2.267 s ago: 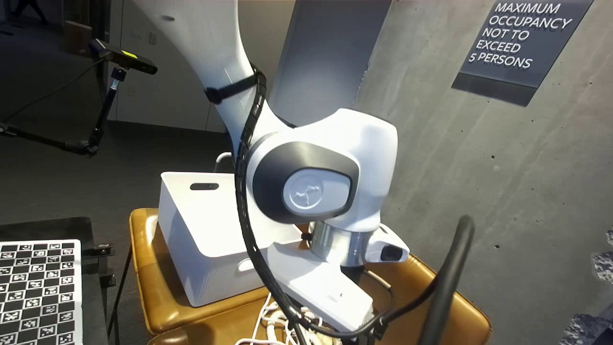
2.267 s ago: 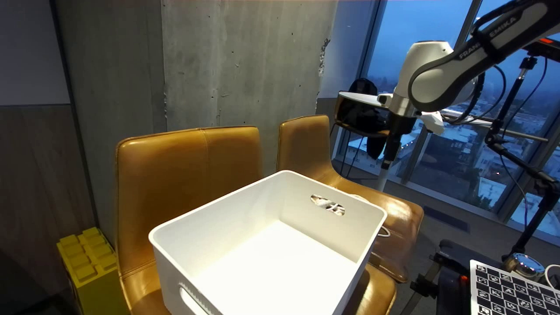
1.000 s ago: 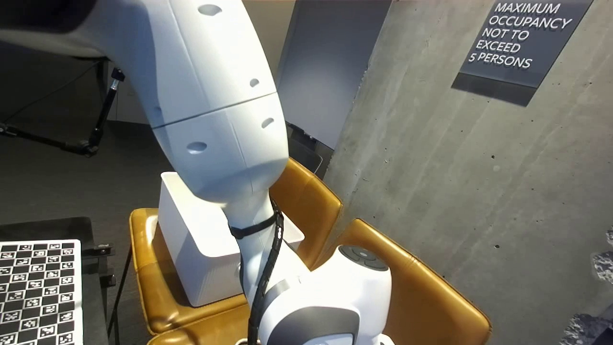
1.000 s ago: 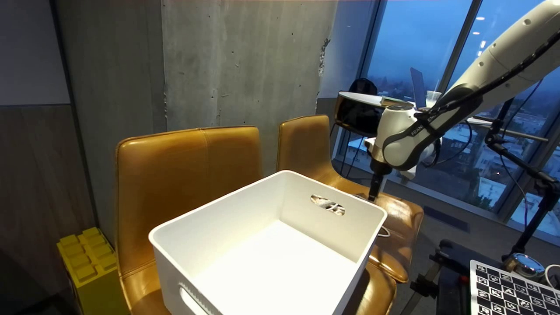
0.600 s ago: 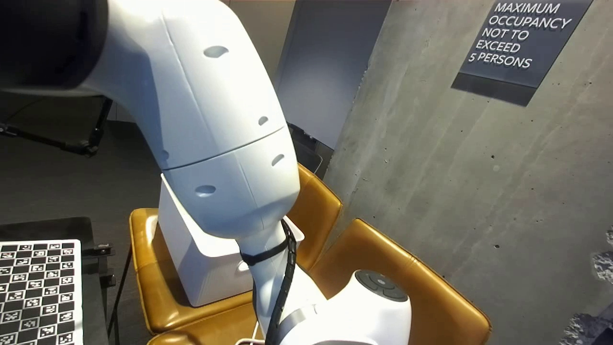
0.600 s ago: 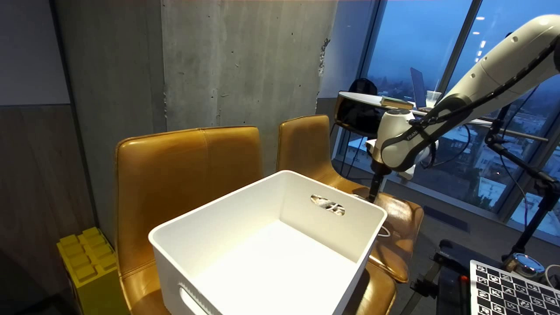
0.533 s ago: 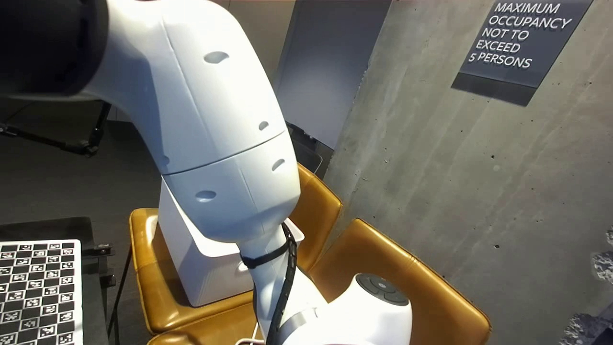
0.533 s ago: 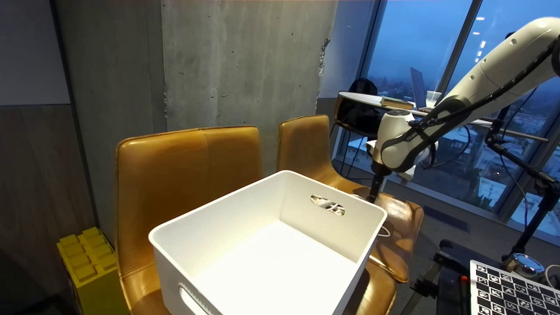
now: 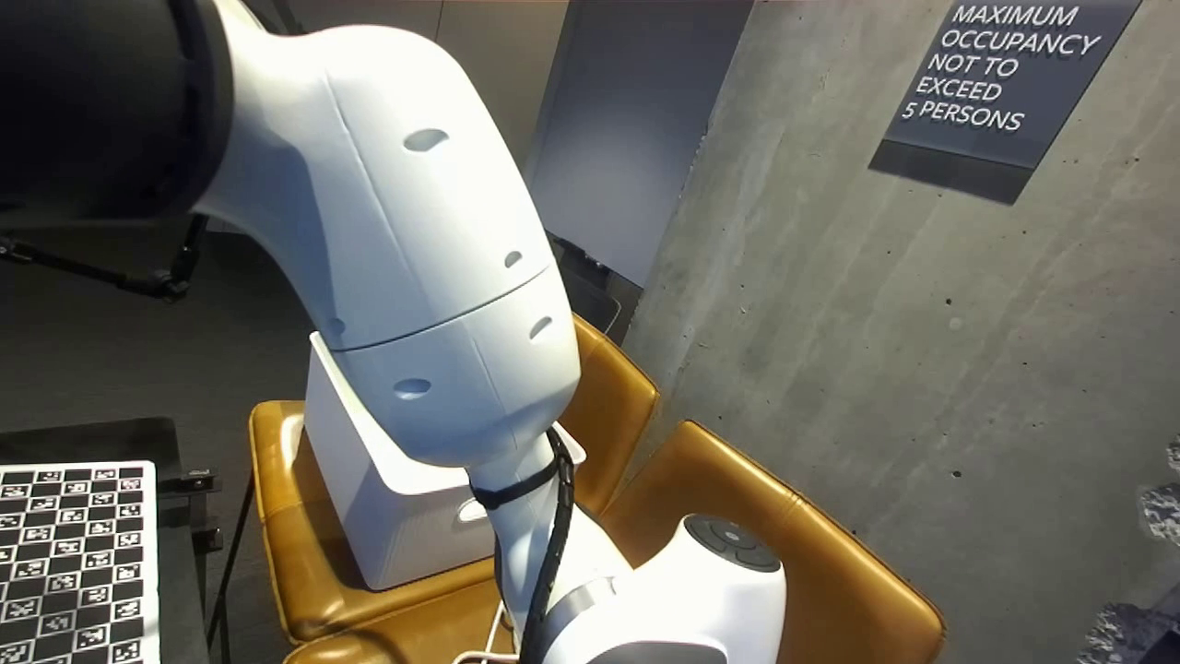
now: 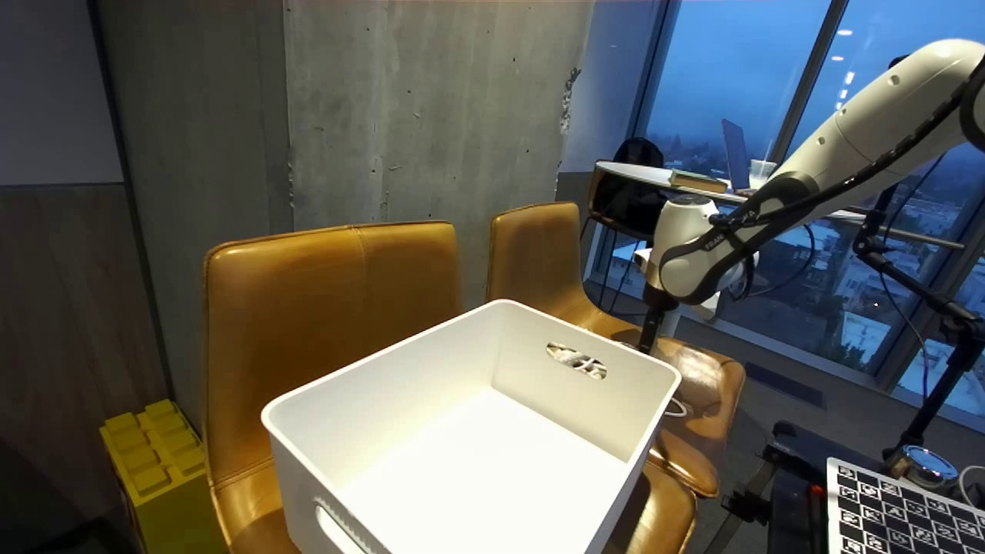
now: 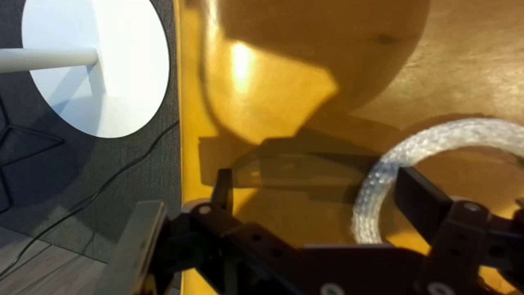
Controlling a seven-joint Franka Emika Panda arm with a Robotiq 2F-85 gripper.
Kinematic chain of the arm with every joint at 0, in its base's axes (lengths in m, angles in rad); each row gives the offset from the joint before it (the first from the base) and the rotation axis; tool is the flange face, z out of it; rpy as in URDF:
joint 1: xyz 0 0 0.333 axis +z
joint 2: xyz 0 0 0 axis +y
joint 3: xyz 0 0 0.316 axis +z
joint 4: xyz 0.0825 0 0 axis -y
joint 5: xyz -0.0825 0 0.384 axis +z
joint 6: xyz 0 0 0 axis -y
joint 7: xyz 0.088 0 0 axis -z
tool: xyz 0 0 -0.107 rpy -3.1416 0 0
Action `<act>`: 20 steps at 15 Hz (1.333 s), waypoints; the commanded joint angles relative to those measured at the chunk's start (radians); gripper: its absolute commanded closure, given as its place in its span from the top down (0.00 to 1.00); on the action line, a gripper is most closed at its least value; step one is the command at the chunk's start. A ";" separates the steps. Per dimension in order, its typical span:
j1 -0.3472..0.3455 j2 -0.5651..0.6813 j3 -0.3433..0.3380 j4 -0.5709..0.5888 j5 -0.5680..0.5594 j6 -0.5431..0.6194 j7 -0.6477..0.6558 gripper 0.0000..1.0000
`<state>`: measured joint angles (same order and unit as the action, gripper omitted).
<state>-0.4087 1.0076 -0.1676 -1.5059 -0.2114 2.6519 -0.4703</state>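
Here, the wrist view shows the claw (image 11: 313, 180) spread above a tan seat (image 11: 282, 102), where a braided loop (image 11: 434, 140) lies near one fingertip (image 11: 419, 196); in both exterior views, a white bin (image 10: 431, 377) stands on the chair (image 10: 338, 292) just beside.

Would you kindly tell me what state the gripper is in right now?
Gripper: open, holding nothing, with a pale braided loop close by, not gripped.
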 commanded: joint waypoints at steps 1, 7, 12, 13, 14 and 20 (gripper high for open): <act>0.015 0.017 0.012 0.035 -0.006 -0.027 0.019 1.00; 0.035 0.071 0.001 0.042 -0.010 -0.024 0.040 0.74; 0.051 0.060 -0.023 0.033 -0.015 -0.025 0.079 0.38; 0.054 0.051 -0.027 0.020 -0.017 -0.025 0.084 0.31; 0.061 0.040 -0.036 0.003 -0.021 -0.022 0.090 0.24; 0.130 -0.038 -0.104 -0.111 -0.052 -0.011 0.149 0.01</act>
<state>-0.3302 1.0427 -0.2285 -1.5089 -0.2170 2.6462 -0.3831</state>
